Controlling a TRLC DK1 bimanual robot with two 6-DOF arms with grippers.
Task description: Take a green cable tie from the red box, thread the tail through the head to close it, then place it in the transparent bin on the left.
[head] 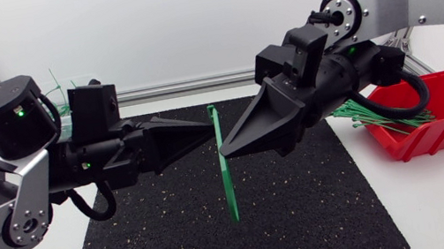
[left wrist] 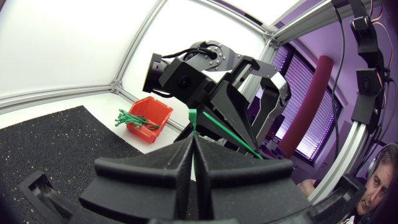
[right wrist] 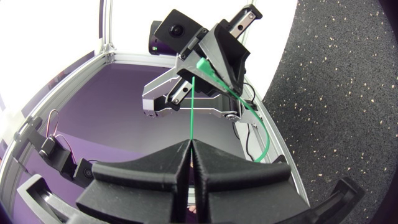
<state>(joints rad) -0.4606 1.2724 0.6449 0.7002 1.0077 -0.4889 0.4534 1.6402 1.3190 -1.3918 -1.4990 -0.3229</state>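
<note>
A green cable tie (head: pixel 226 173) stands nearly upright above the black mat (head: pixel 223 245), held between the two gripper tips at the table's middle. My left gripper (head: pixel 208 133) is shut on its upper part, and the tie's end (left wrist: pixel 193 116) pokes out past the closed fingers. My right gripper (head: pixel 224 151) is shut on it just below, from the other side. In the right wrist view the tie (right wrist: pixel 193 106) runs from my right gripper (right wrist: pixel 189 146) to the left gripper (right wrist: pixel 211 50) and curves away in a bow. The red box (head: pixel 440 121) holds several green ties (head: pixel 381 113).
A transparent bin (head: pixel 75 99) with green ties in it is partly hidden behind my left arm at the back left. The red box (left wrist: pixel 149 115) sits off the mat's right side. White table surrounds the mat.
</note>
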